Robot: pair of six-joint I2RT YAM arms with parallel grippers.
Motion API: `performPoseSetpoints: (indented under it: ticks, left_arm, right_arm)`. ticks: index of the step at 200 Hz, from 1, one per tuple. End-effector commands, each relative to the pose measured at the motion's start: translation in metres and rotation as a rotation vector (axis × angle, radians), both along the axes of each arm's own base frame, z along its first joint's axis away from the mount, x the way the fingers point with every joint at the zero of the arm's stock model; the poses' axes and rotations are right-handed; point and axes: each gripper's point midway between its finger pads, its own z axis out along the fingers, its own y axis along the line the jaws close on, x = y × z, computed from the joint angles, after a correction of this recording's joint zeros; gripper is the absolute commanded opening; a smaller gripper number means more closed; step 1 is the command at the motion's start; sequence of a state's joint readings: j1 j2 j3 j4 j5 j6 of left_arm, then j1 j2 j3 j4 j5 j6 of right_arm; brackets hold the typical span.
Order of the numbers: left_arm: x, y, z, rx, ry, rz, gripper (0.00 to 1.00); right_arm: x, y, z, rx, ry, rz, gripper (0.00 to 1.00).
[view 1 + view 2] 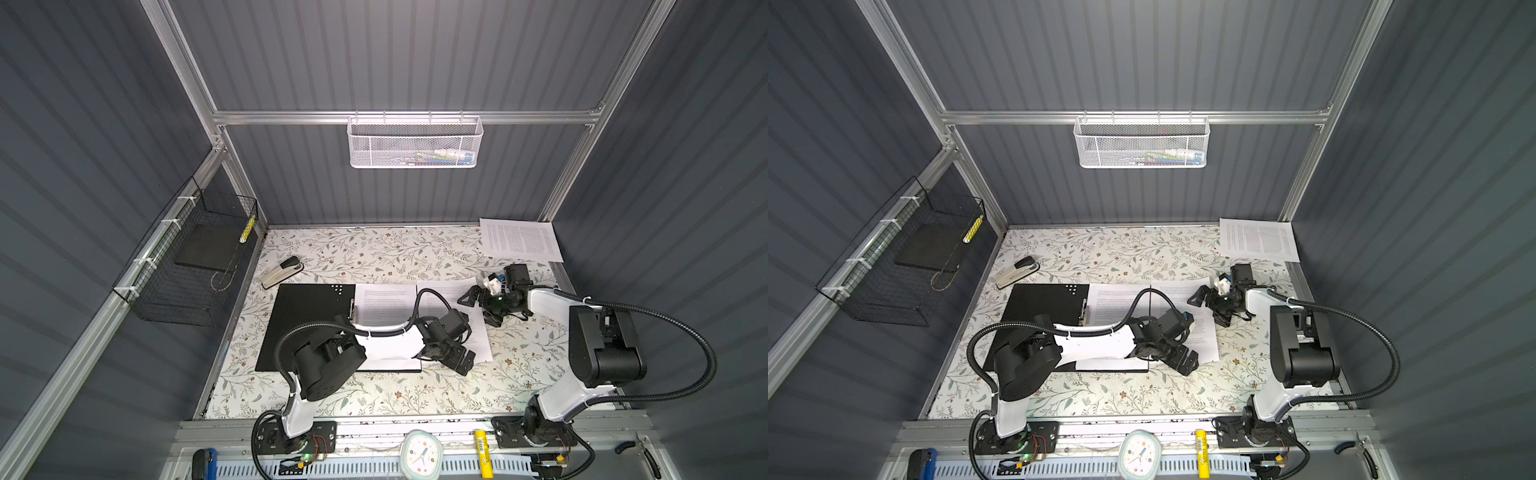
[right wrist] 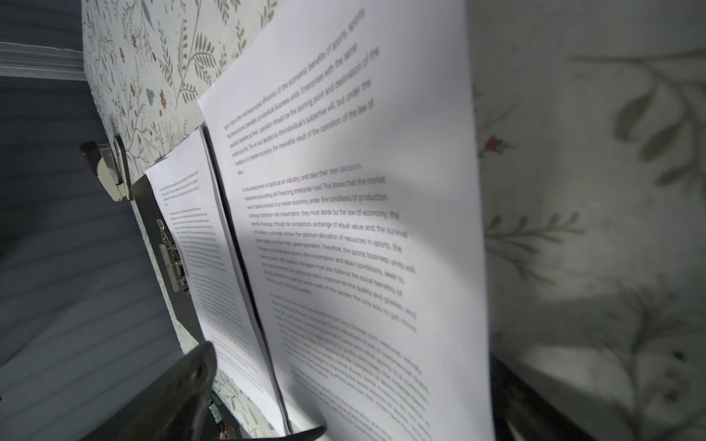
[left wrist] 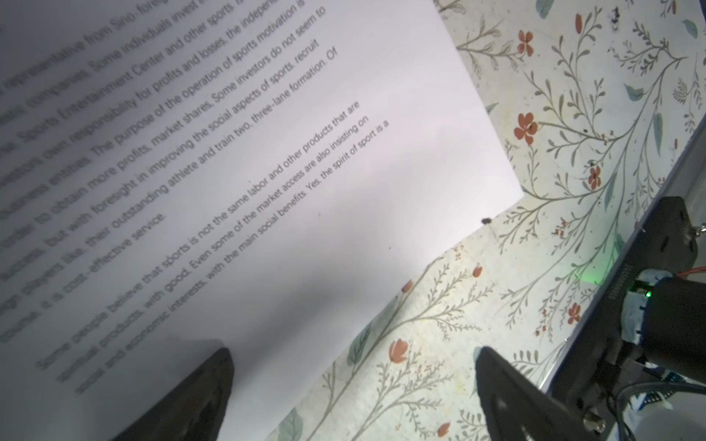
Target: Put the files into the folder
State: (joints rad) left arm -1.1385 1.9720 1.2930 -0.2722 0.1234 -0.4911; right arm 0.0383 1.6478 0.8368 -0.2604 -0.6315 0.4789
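Left hand (image 3: pixel 353 353): jaws apart, empty, straddling near corner of loose sheet (image 3: pixel 267 152), probably to pinch it.
Right hand (image 2: pixel 355 359): apart, empty, over that sheet's far corner.
Folder (image 1: pixel 307 316): open on desk (image 1: pixel 374 257) just beside it; one sheet inside (image 1: pixel 386 303).
Third sheet (image 1: pixel 519 241): far right corner.

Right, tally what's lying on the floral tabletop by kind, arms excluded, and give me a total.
Folder: 1
Printed sheets in sight: 3 (filed sheet, loose sheet beside the folder, far-corner sheet)
Stapler: 1
Total: 5
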Motion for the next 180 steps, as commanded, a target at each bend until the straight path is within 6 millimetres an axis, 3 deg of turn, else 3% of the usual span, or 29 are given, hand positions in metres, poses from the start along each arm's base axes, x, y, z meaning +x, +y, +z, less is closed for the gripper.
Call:
performPoseSetpoints:
  ticks: [1,27,47,90,110,122,135,154,180]
  left_arm:
    - [-0.005,0.033,-0.031,0.142,0.047,0.006,1.00]
    - [-0.004,0.030,-0.024,0.129,0.040,0.001,1.00]
    - [-0.004,0.031,-0.020,0.129,0.038,-0.001,1.00]
    - [0.006,0.020,0.007,0.070,0.013,-0.021,1.00]
    - [0.015,0.010,0.039,-0.049,0.016,-0.024,1.00]
    - [0.020,0.005,0.071,-0.140,-0.029,-0.039,1.00]
    - [0.022,0.005,0.112,-0.235,-0.117,-0.062,1.00]
    - [0.035,0.028,0.158,-0.282,-0.293,-0.001,1.00]
    - [0.062,0.100,0.194,-0.177,-0.570,0.189,1.00]
  right_arm:
    - [0.003,-0.004,0.000,-0.019,-0.044,-0.014,0.94]
    - [0.002,-0.002,-0.007,-0.004,-0.033,-0.013,0.78]
    - [0.001,0.000,-0.009,0.009,-0.033,-0.013,0.58]
    - [-0.001,-0.004,0.003,-0.014,-0.061,-0.023,0.30]
    - [-0.004,-0.009,0.015,-0.042,-0.090,-0.038,0.11]
    - [-0.006,-0.013,0.025,-0.060,-0.108,-0.051,0.00]
    - [-0.008,-0.018,0.037,-0.084,-0.126,-0.072,0.00]
    - [-0.010,-0.025,0.061,-0.118,-0.175,-0.105,0.00]
    - [-0.016,-0.021,0.109,-0.136,-0.257,-0.111,0.00]
